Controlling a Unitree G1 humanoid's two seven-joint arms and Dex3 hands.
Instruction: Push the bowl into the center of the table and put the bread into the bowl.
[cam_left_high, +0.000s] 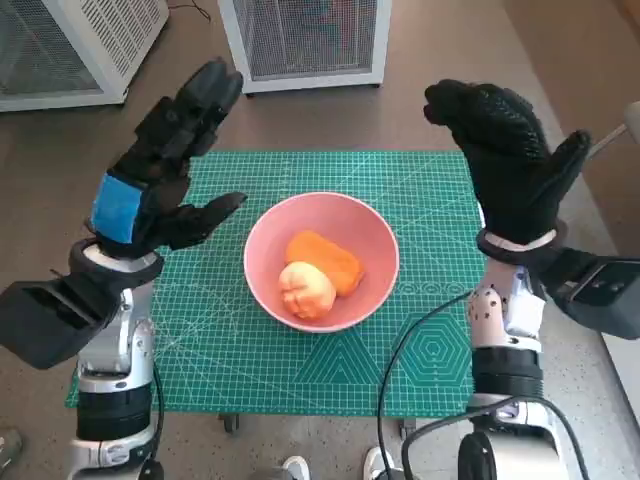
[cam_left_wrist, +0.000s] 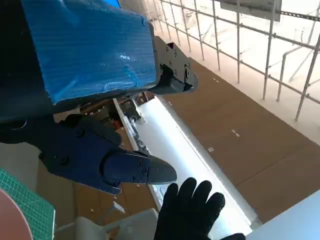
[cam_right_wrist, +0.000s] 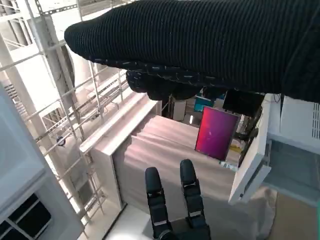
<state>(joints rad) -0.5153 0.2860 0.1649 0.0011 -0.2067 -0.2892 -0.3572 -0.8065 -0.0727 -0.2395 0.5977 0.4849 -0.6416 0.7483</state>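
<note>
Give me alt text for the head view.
A pink round bowl holding an orange bread piece and a paler piece sits mid green cutting mat. The blue-taped left hand and black-gloved right hand are raised, open, on either side.

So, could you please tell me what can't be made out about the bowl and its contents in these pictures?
- Bowl: whole only in the head view; the left wrist view cuts it to a pink sliver at the edge.
- Bread and the paler piece: the paler piece covers part of the bread.
- Right wrist view: the right robot hand fills the top, and the camera points away from the table.
</note>
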